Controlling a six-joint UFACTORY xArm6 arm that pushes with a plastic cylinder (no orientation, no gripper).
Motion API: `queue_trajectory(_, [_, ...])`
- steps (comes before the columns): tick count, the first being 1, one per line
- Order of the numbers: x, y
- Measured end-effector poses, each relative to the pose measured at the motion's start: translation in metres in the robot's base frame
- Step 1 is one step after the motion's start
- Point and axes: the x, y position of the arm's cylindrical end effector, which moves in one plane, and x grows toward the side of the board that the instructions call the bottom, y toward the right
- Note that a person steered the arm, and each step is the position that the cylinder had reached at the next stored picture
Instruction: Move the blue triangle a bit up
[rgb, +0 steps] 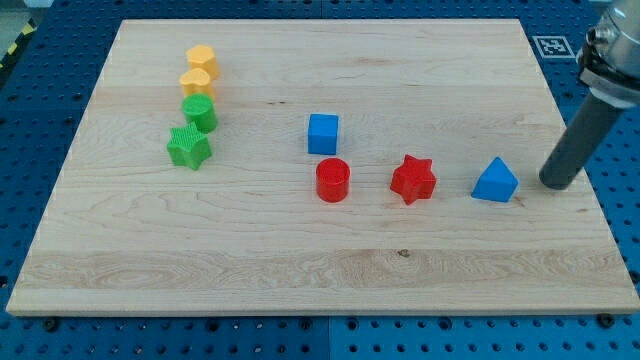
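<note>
The blue triangle (495, 181) lies on the wooden board (320, 260) toward the view's right. My tip (556, 185) rests on the board just to the triangle's right, a small gap apart from it and level with it. The dark rod rises from the tip toward the view's upper right corner.
A red star (413, 179) lies left of the triangle, then a red cylinder (332, 180) with a blue cube (323, 133) above it. At the view's left stand a green star (188, 147), a green cylinder (200, 112) and two yellow blocks (200, 70). The board's right edge (590, 190) is close to my tip.
</note>
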Motion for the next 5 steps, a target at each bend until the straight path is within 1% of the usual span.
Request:
queue_trajectory(1, [0.036, -0.024])
queue_trajectory(2, [0.042, -0.041])
queue_trajectory(3, [0.023, -0.041])
queue_trajectory(4, [-0.008, -0.044])
queue_trajectory(5, [-0.029, -0.052])
